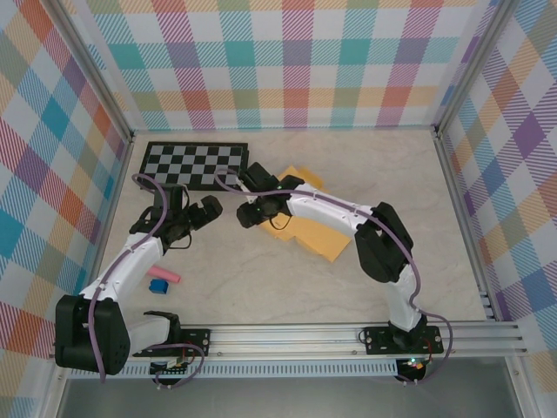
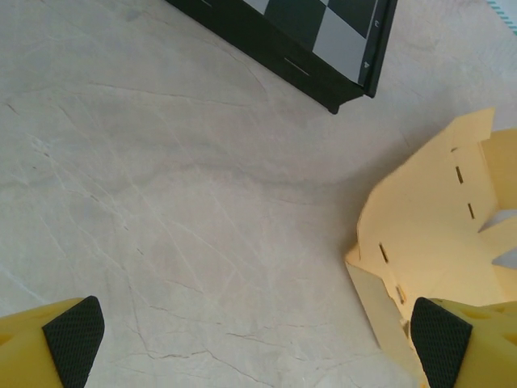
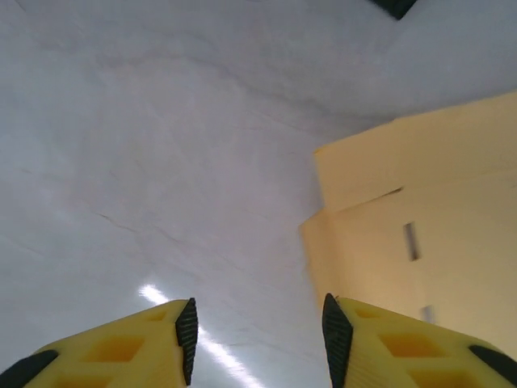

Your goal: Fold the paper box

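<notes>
the paper box (image 1: 318, 240) is lying flat on the table (image 1: 261, 287) around mid-table, slightly right of centre. it is an unfolded yellow-orange cut-out. its long axis is running on a diagonal, from far-left by the checkerboard (image 1: 193, 163) down to near-right. the right arm is crossing over its middle, so the top view is giving just the far tip and the near-right end. in the left wrist view the paper box (image 2: 428, 234) is showing creased panels with small slots, and its edge is pointing toward the checkerboard (image 2: 323, 32) corner, close but apart.

the left gripper (image 1: 206, 212) is hovering left of the box. its jaws are standing spread wide with bare table between the pads (image 2: 74, 339), and one pad is sitting right by the card edge. the right gripper (image 1: 250, 214) is hanging over the box's left edge, jaws about half apart and gripping nothing. whether its finger (image 3: 335, 339) is touching the paper box (image 3: 420, 242) i cannot tell.

the surface is pale marble-look. plaid walls are closing in three sides on a metal frame, and a rail (image 1: 305, 335) is running along the near edge. bare table is lying open right of the box, behind it and in front of it. a pink piece (image 1: 165, 276) and a blue piece (image 1: 157, 286) are lying by the left arm, well apart from the box.
</notes>
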You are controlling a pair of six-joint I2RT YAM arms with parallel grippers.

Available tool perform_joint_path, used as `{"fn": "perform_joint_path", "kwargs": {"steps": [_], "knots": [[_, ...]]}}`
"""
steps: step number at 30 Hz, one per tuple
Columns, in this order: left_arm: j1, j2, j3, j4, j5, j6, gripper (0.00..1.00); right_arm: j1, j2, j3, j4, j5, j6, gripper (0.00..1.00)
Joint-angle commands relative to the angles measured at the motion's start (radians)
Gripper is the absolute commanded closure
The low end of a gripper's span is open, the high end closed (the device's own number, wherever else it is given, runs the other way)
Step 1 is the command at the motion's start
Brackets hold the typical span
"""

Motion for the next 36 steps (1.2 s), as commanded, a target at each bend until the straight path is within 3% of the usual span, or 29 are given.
{"fn": "perform_joint_path", "kwargs": {"steps": [1, 5, 9, 13, 16, 19, 24, 26, 31, 34, 36], "knots": [[-0.007, 0.004, -0.008, 0.065, 0.087, -0.025, 0.00, -0.021, -0.015, 0.007, 0.032, -0.208, 0.267, 0.42], [-0.034, 0.041, -0.016, 0.122, 0.167, -0.067, 0.00, -0.064, -0.150, -0.059, 0.004, -0.243, 0.036, 0.41], [-0.116, 0.131, -0.001, 0.210, 0.248, -0.144, 0.00, -0.214, -0.294, -0.243, 0.001, -0.157, -0.170, 0.41], [-0.220, 0.244, 0.069, 0.229, 0.259, -0.170, 0.00, -0.390, -0.396, -0.389, 0.055, -0.140, -0.128, 0.41], [-0.258, 0.317, 0.123, 0.171, 0.174, -0.213, 0.01, -0.462, -0.437, -0.461, 0.088, -0.087, -0.078, 0.40], [-0.273, 0.385, 0.162, 0.148, 0.138, -0.256, 0.12, -0.491, -0.465, -0.516, 0.133, -0.097, -0.032, 0.40], [-0.299, 0.506, 0.267, 0.050, 0.064, -0.258, 0.47, -0.488, -0.460, -0.558, 0.169, -0.212, -0.019, 0.41], [-0.300, 0.541, 0.308, -0.003, 0.032, -0.260, 0.51, -0.481, -0.459, -0.572, 0.174, -0.228, -0.048, 0.41], [-0.302, 0.604, 0.377, -0.052, 0.005, -0.238, 0.74, -0.400, -0.431, -0.578, 0.161, -0.146, -0.233, 0.40], [-0.302, 0.616, 0.401, -0.067, 0.016, -0.207, 0.94, -0.330, -0.376, -0.544, 0.140, -0.077, -0.330, 0.39], [-0.300, 0.602, 0.413, -0.089, 0.012, -0.168, 1.00, -0.301, -0.341, -0.522, 0.138, -0.076, -0.369, 0.39]]}}
